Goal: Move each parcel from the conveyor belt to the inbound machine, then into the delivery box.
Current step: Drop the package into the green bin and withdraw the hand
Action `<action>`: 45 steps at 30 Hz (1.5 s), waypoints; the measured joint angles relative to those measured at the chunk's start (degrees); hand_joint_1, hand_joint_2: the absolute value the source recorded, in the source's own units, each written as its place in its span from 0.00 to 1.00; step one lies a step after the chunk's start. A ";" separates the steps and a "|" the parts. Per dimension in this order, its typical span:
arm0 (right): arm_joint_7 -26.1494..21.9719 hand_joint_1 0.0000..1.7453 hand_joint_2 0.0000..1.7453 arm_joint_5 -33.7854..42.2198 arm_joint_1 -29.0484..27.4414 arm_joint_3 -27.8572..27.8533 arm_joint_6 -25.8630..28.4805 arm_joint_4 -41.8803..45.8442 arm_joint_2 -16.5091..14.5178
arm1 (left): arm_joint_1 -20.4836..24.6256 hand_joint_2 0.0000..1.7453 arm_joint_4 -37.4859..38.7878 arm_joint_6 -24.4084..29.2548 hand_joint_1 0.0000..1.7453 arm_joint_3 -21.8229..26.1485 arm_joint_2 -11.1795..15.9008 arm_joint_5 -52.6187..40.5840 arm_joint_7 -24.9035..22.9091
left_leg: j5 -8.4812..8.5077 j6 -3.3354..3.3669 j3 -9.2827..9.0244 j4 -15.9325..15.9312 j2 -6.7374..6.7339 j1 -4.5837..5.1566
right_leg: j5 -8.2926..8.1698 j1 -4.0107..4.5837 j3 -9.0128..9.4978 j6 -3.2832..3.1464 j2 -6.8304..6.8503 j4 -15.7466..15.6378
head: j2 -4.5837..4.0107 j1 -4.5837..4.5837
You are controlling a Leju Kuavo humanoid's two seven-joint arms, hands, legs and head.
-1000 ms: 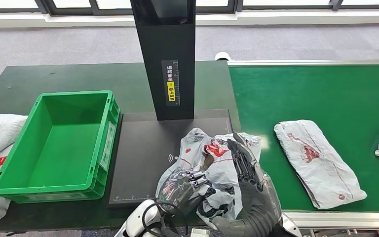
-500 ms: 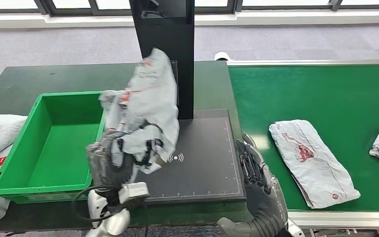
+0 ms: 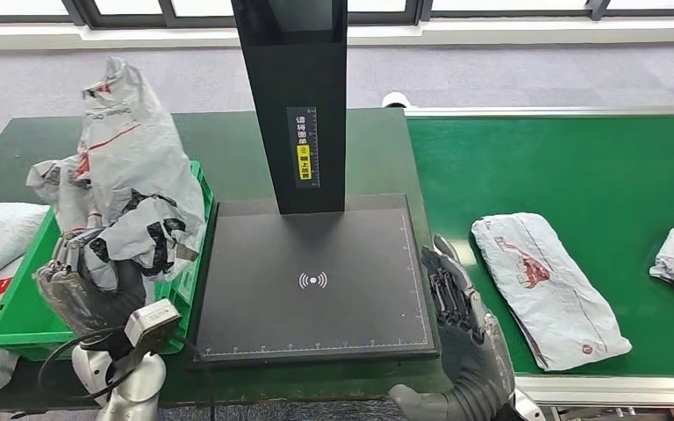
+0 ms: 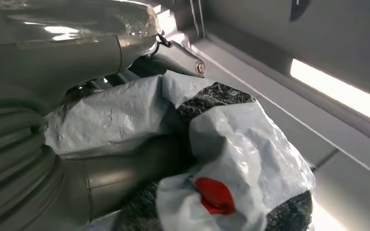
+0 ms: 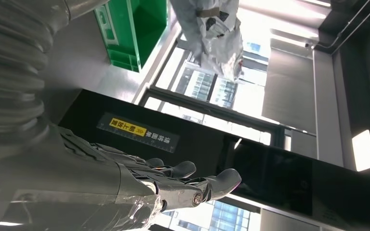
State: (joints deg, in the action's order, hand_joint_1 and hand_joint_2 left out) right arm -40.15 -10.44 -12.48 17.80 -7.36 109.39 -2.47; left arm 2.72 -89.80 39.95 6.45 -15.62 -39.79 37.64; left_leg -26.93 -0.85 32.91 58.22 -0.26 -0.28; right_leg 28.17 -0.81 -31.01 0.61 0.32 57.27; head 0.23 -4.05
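Left hand (image 3: 83,285) grips crumpled grey plastic mailer parcel (image 3: 127,167) above green plastic crate (image 3: 189,263); right hand (image 3: 456,303) empty, fingers apart, beside flat black scanner plate (image 3: 316,281).

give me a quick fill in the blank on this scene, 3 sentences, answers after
1. The left hand holds a grey parcel above the green ____.
2. The right hand, holding nothing, sits between the black scanner plate and the green ____ belt.
3. The long parcel nearest the right hand lies ____ on the belt.

Missing words: crate; conveyor; flat
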 joint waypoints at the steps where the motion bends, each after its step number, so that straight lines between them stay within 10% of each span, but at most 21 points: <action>1: 0.00 0.00 1.00 -0.09 0.13 0.01 0.07 0.00 0.01 | 0.16 1.00 0.06 0.00 1.00 1.05 -0.16 -0.26 0.02 | 0.01 -0.01 0.00 0.00 0.01 0.00 | 0.00 0.00 0.00 0.00 0.01 0.00 | 0.00 -0.01; 11: 0.00 0.00 1.00 -1.54 0.47 0.01 1.05 0.01 0.02 | 4.49 1.00 8.26 -0.57 0.94 8.43 -0.62 -9.84 -10.84 | 0.02 -0.03 0.00 0.00 0.02 0.00 | 0.00 0.00 0.01 0.00 0.01 0.01 | -0.01 -0.01; 13: 0.00 0.00 1.00 -1.75 0.47 0.01 1.01 0.01 0.02 | 5.31 1.00 11.61 -1.54 0.45 8.78 -0.04 -10.54 -13.66 | 0.02 -0.03 0.00 0.00 0.01 0.00 | -0.01 0.00 0.01 0.00 0.01 0.01 | 0.00 -0.01; 15: 0.00 0.00 1.00 -1.91 0.48 0.01 0.91 0.00 0.02 | 5.85 0.50 14.70 -2.28 0.00 8.80 0.54 -11.03 -15.57 | 0.02 -0.03 0.00 0.00 0.01 0.00 | -0.01 0.00 0.01 0.00 0.00 0.01 | 0.01 -0.01; 17: 0.00 0.00 1.00 -1.88 0.51 0.01 0.71 0.00 0.02 | 6.13 0.00 17.06 -2.48 0.00 8.80 0.95 -11.22 -16.51 | 0.02 -0.03 0.00 0.00 0.01 0.00 | -0.01 0.00 0.01 0.00 0.00 0.01 | 0.01 -0.01; 39: 0.02 0.00 1.00 -1.94 1.20 0.01 0.61 -0.57 -0.01 | 1.54 0.00 11.52 -1.12 0.00 8.78 0.91 3.70 -11.25 | 0.02 -0.04 0.01 0.00 0.02 -0.01 | 0.00 0.00 0.00 0.00 0.00 0.01 | 0.00 -0.01; 45: 0.79 0.00 1.00 -8.74 1.62 -1.05 4.56 -2.74 -0.88 | -1.95 0.00 3.83 -0.06 0.00 8.80 -1.62 18.94 -0.14 | 0.02 -0.04 0.01 0.00 0.01 -0.01 | 0.00 0.00 0.00 0.00 -0.01 0.00 | 0.01 -0.01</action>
State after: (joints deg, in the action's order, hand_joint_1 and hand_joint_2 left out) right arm -39.36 -19.18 -10.86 16.75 -2.80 106.65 -3.35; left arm 0.77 -85.98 39.89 15.26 -17.25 -20.84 37.50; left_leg -26.91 -0.89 32.93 58.22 -0.26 -0.29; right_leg 28.17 -0.81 -31.00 0.61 0.31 57.28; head 0.24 -4.05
